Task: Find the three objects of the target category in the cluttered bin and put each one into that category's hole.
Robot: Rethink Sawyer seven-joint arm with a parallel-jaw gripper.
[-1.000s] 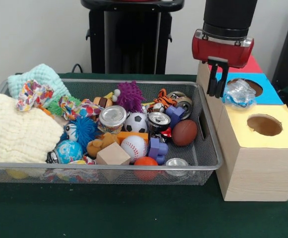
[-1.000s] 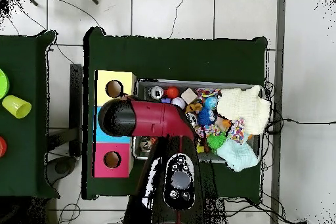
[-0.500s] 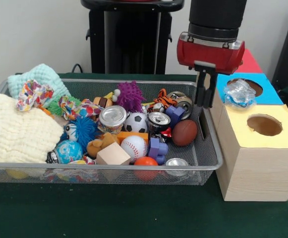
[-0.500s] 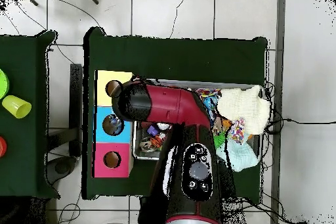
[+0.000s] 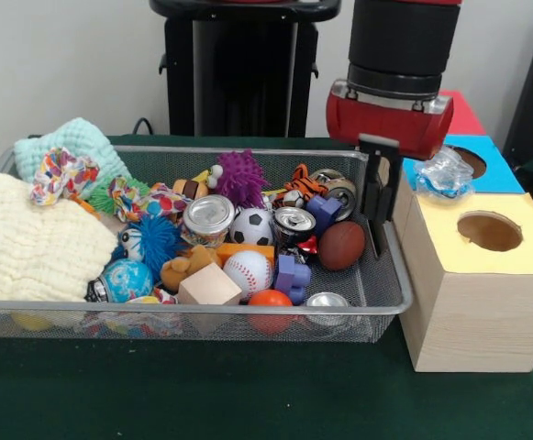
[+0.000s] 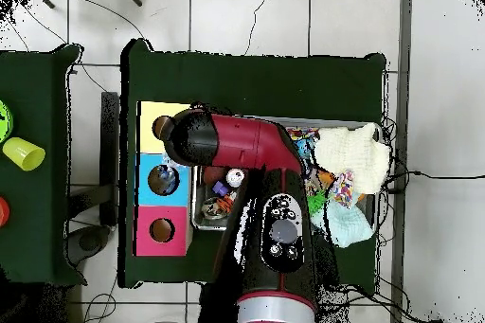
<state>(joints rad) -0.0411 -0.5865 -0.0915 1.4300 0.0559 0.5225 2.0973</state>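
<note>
One plastic wad (image 5: 442, 172) sits on the blue hole (image 5: 469, 161), not dropped through. The hand (image 5: 377, 206) hangs over the bin's (image 5: 248, 310) right end, nothing visibly in it; can't tell how open. Can't tell which step this is either, or what it needs to do next.

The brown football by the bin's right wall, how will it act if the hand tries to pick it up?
The brown football looks smooth and egg-shaped, so it may squirt out of a pinch and roll or wobble unevenly. It looks like a small toy ball, probably light. It sits close to the mesh bin wall and a purple block, so a push would likely wedge it.
</note>
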